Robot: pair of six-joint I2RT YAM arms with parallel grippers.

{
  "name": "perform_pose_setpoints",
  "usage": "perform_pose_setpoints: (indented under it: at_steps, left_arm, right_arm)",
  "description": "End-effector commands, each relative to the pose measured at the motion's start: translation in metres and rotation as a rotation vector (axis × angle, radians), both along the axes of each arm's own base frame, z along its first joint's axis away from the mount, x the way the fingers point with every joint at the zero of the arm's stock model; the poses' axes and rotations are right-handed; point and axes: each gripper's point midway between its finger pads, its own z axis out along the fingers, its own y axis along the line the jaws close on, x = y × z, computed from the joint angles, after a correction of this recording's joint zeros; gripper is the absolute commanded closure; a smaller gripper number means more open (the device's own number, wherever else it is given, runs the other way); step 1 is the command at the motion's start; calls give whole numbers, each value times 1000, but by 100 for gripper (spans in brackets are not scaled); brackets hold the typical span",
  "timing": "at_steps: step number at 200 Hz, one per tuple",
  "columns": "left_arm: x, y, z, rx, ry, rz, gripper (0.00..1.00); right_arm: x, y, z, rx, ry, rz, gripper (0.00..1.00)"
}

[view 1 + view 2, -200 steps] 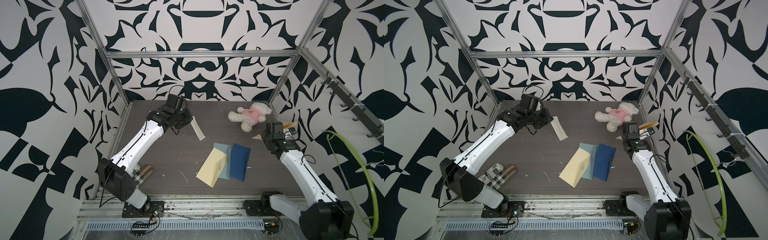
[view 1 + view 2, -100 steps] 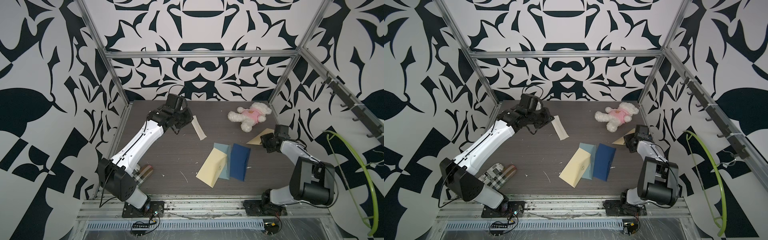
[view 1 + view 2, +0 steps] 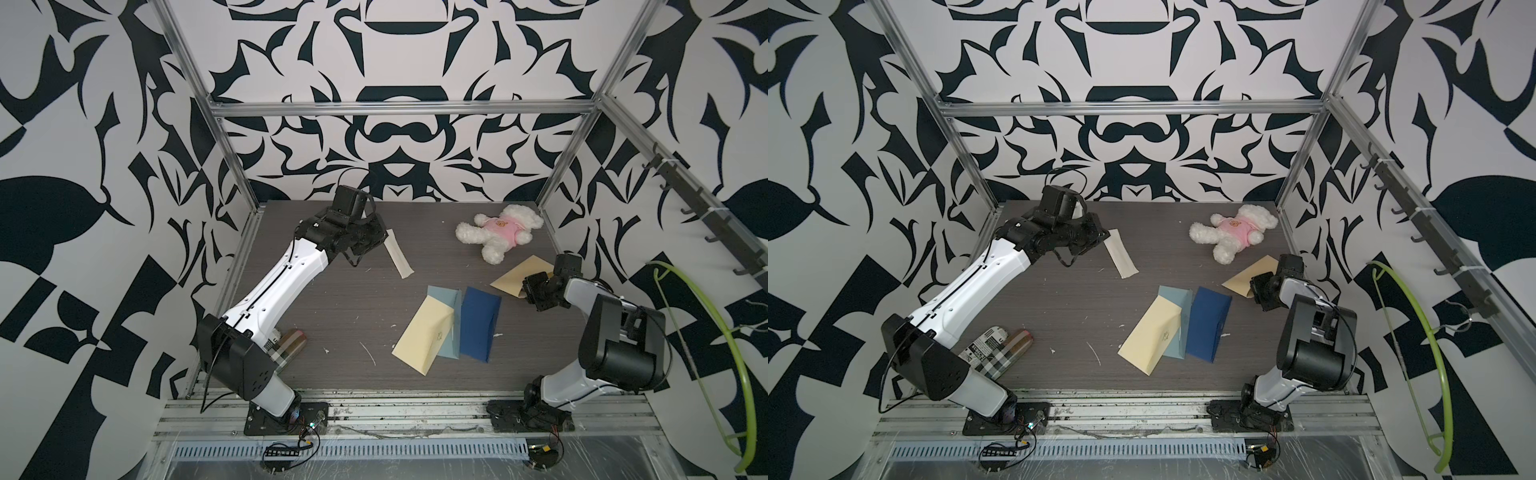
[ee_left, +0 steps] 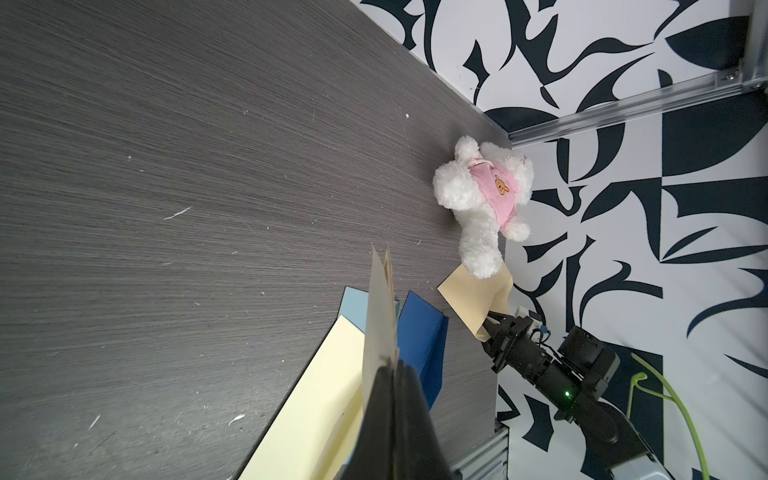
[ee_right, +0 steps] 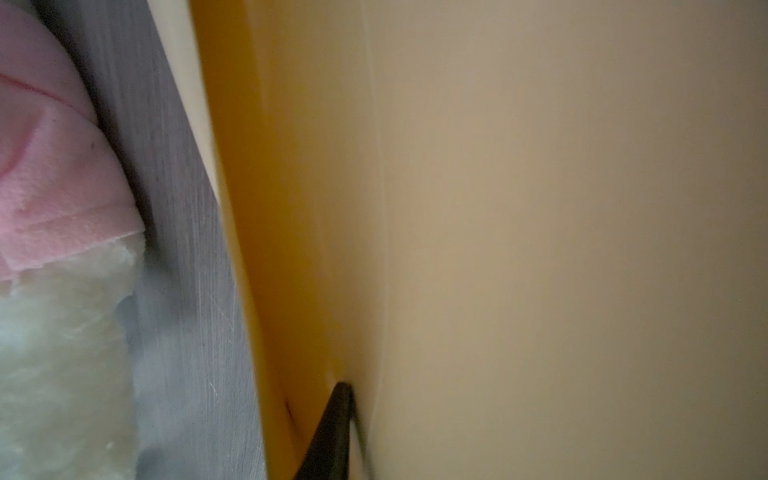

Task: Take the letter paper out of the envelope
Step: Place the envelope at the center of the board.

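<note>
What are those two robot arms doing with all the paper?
The left gripper is pinched shut on a folded cream letter paper near the back of the table. The right gripper is at the edge of a tan envelope lying beside the white teddy bear; its grip can't be made out. The letter looks already out. A pale yellow envelope, a light blue envelope and a dark blue envelope lie together in the middle.

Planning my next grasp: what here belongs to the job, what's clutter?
Job: folded cream letter paper, left gripper, tan paper envelope, right gripper.
Clutter: white plush bear, pale yellow envelope, light blue envelope, navy envelope, plaid-patterned bundle.
</note>
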Motion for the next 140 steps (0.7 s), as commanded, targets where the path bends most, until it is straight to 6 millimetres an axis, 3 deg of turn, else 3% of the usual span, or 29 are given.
perform_pose_setpoints:
  at_steps: [1,34,140]
  left_arm:
    - [3,-5,9,-14,-23,-10,100]
    - [6,-6,9,-12,-27,-8,100]
    - [7,-8,14,-16,-37,-20,100]
  right_arm:
    - [-9,1,1,3,62,12,81]
    - [-17,7,1,25,91,-1,77]
    - [-35,12,21,-28,233,-52,47]
